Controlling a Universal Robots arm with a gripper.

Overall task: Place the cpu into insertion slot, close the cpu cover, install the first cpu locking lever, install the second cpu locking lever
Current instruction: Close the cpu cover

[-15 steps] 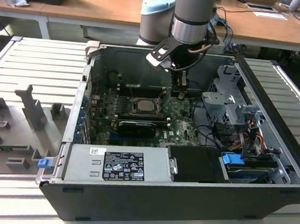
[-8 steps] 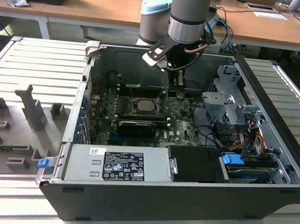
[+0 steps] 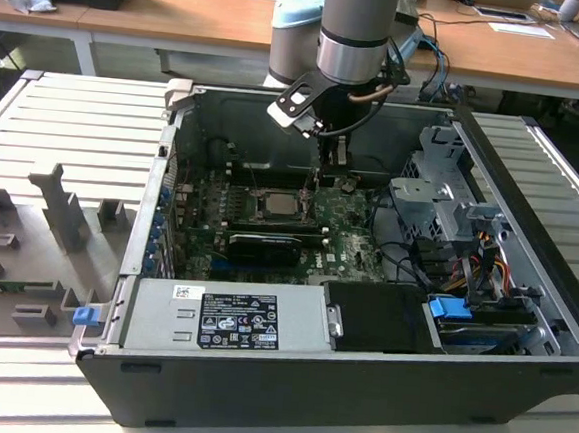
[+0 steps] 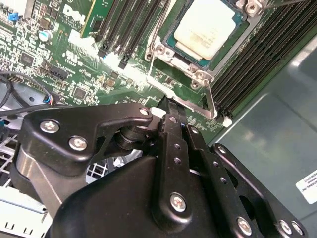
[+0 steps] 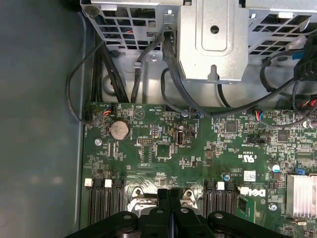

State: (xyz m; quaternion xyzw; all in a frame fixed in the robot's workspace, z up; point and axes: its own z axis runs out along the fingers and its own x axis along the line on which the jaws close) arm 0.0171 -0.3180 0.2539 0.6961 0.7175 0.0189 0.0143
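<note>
Pincer [image 3: 314,183] first — shut, fingers [image 4: 171,124] pressed flat together in both wrist views, tip down at the raised silvery cpu cover [image 4: 210,99] beside the insertion slot [image 4: 233,35], just above centre of the exterior view. Seated in that slot, the cpu [image 4: 205,29] — pale metal face up, with the cpu cover [image 4: 195,73] standing open beside it, slightly toward the exterior view's left of the pincer. Around them, green motherboard [image 5: 198,148], long black memory slots [image 4: 242,64], and an open computer case [image 3: 531,205] resting on a slatted table [image 3: 66,129].
</note>
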